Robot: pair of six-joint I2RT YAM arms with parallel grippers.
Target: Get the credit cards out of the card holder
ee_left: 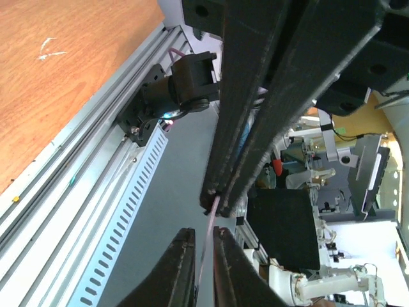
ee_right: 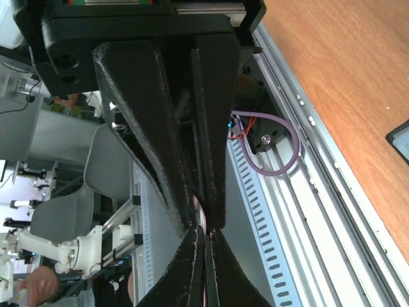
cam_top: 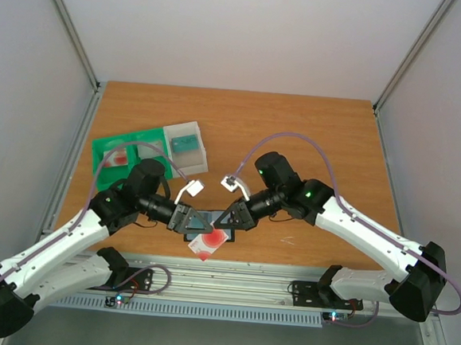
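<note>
While left gripper (cam_top: 185, 218) opens to let go, right gripper (cam_top: 231, 218) clenched on red-blotched credit card (cam_top: 209, 245): card already out of holder, changing hands in the air.

- The card holder (cam_top: 208, 219) is a flat black wallet showing a pale blue-grey inside. It lies on the table, well below the tips of the left gripper (cam_top: 192, 220) and the right gripper (cam_top: 227, 218).
- A red-blotched card (cam_top: 210, 244), whitish and tilted, is held in the air above the holder. In the wrist views a thin pinkish edge, apparently this card's, runs between both pairs of fingers.
- A second blotched card (cam_top: 118, 158) lies flat in the green tray (cam_top: 103, 145).
- A teal card (cam_top: 185, 145) lies flat in the clear-white box (cam_top: 198, 163).
</note>
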